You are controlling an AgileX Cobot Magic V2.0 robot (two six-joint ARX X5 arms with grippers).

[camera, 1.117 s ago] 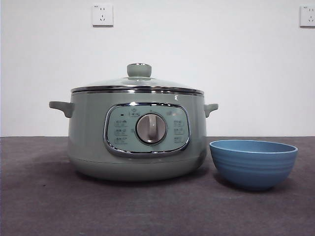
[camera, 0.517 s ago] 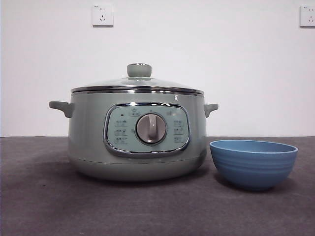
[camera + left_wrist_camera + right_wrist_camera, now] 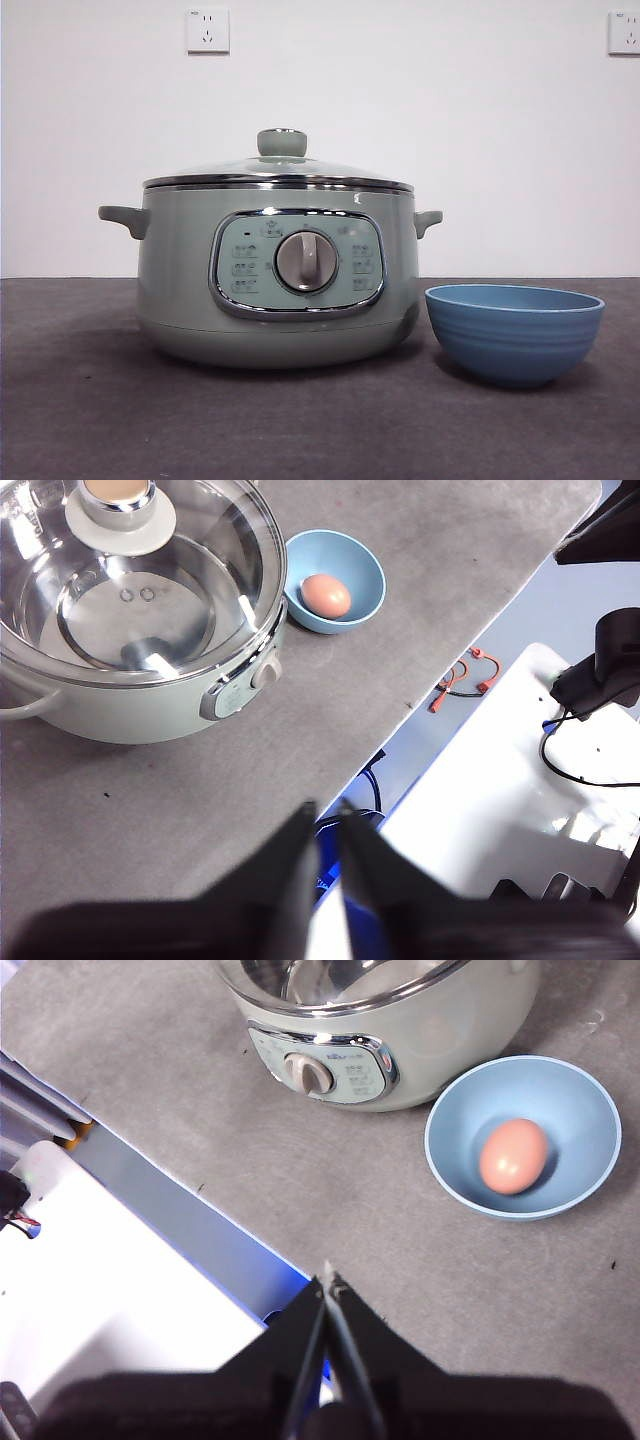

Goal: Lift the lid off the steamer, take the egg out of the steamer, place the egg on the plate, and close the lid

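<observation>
The egg [image 3: 513, 1156] lies in the plate [image 3: 450, 1175], just beside the steamer [image 3: 180, 290] on the desk [image 3: 80, 420]. It looks light, smooth and fragile, best cradled gently across its middle. The lid [image 3: 215, 550] sits closed on the steamer; its glass looks slippery, so take it by the knob [image 3: 118, 492]. Left fingers [image 3: 325, 825] and right fingers [image 3: 327, 1290], both closed and empty, hang off the desk edge.

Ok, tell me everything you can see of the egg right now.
The egg is a smooth, pale orange-brown oval, whole with no visible cracks. It lies on its side at the bottom of the plate, touching only the light blue inside. The plate stands beside the steamer. Neither gripper is near it.
</observation>
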